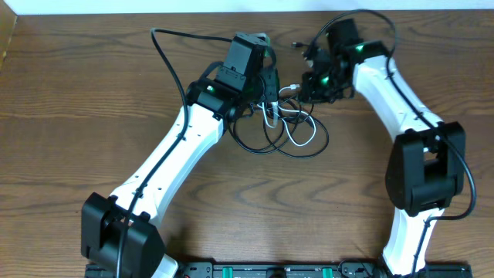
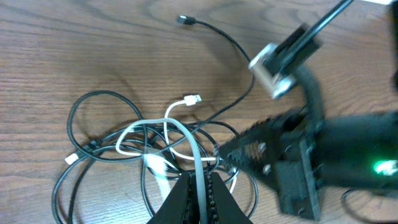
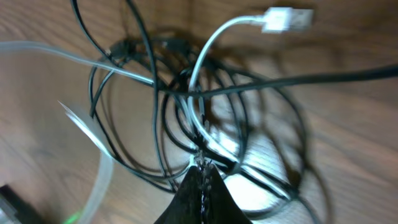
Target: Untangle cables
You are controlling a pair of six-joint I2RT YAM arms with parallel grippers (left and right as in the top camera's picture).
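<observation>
**Both arms clamped on strands of the same knot: this could tighten instead of untangle**

Overhead: the cables [image 1: 287, 131] sit in one loose heap on the counter [image 1: 77, 116], near the far edge and between the two arms; the left end effector [image 1: 268, 83] is held well above the heap, and the right end effector [image 1: 311, 83] is down near it; finger detail is too small to read here.

Left wrist: the left end effector [image 2: 199, 186] is pinched shut on the light grey cable [image 2: 186, 134], which runs straight into its fingertips; black loops cross over and under that strand; the right end effector [image 2: 227, 152] sits lower, beside it, at the edge of the same loops; a collision looks possible if either arm swings inward.

Right wrist: the right end effector [image 3: 202, 186] is closed tight where a white strand and several black ones cross; which strand it actually has can't be told; the white plug [image 3: 287, 18] lies free at the top.

Likely risks: if both pinch the same cable, pulling apart just stretches it or it slips out; if the light grey one is threaded through black loops, pulling cinches the knot; the whole heap could also drag along, or the plug could snag on a loop.
</observation>
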